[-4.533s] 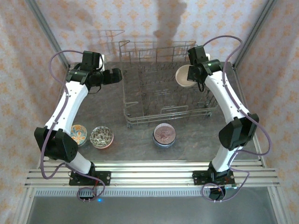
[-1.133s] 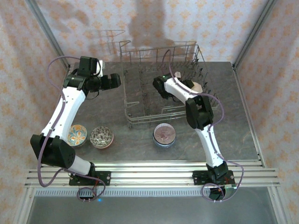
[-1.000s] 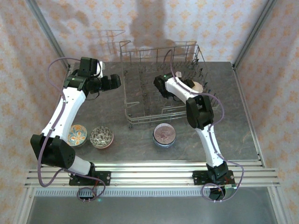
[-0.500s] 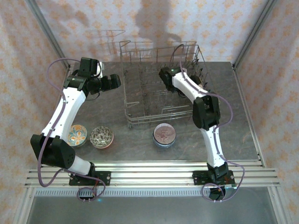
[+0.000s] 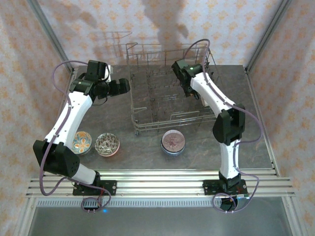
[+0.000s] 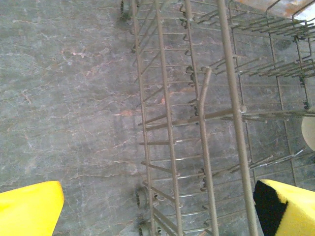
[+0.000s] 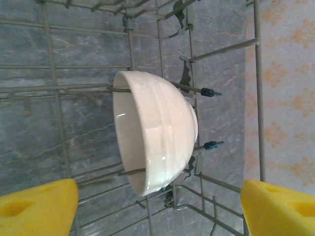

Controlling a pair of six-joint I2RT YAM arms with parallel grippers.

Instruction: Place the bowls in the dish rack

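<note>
Right pincer [image 7: 157, 206] first: a second ago you had it closed on the cream bowl [image 7: 157, 132] low inside the dish rack [image 7: 54, 98]. Now its pads stand wide apart with nothing between them, and the arm has drawn up and away so the bowl sits clear beyond the fingertips. That reads as a finished release, not a slip: the bowl stands on edge with its opening turned sideways, held between upright tines [image 7: 209, 92] near the rack's right wall. Working outward from your side of the bench [image 5: 147, 157], a multicoloured bowl [image 5: 81, 141] and a speckled bowl [image 5: 107, 144] wait side by side close to the left arm's base. A third patterned bowl [image 5: 173, 141] sits just in front of the rack's near wall; whether it rests on another beneath it I cannot tell. Beyond them the rack holds the one cream bowl, so I judge the task only just begun, with at least three bowls left to load. Farthest back, your left pincer [image 6: 157, 209] hangs with its pads spread and nothing held, over bare bench just outside the rack's left wall, much where it was a second ago. Your next pick is likely the bowl in front of the rack, which looks to be within the right arm's reach
</note>
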